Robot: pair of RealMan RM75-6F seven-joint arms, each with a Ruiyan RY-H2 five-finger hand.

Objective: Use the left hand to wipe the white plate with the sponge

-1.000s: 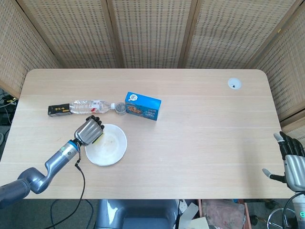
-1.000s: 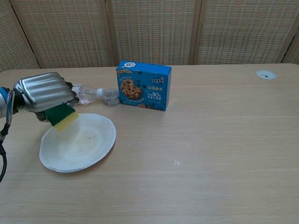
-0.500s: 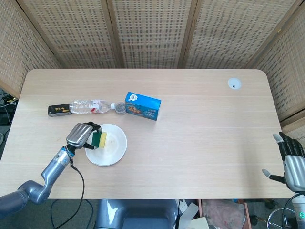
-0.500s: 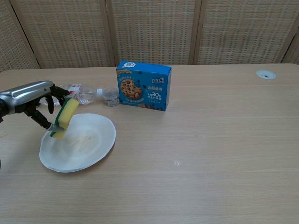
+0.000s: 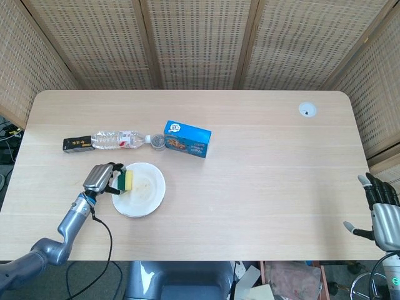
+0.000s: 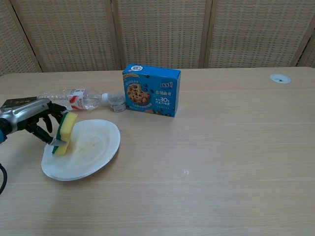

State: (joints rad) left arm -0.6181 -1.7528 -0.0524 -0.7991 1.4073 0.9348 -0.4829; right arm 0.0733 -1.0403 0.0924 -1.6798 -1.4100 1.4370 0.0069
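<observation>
The white plate [image 5: 147, 195] [image 6: 93, 152] lies on the table near the front left. My left hand [image 5: 102, 178] [image 6: 30, 117] holds the yellow-and-green sponge [image 5: 126, 180] [image 6: 64, 133] on edge, its lower end on the plate's left rim. The hand sits just left of the plate. Off the table's right edge, my right hand [image 5: 382, 212] hangs with fingers spread and nothing in it; the chest view does not show it.
Behind the plate lie a clear water bottle [image 5: 120, 139] [image 6: 71, 98], a small jar [image 6: 116, 102] beside it, a small black box [image 5: 77, 144] and a blue cookie box [image 5: 187, 139] [image 6: 151, 89]. A round grommet [image 5: 307, 110] sits at the far right.
My left hand has drawn back to the left and lowered, turning the sponge from flat over the plate to standing on edge at the plate's left rim. The right hand has stayed still.
</observation>
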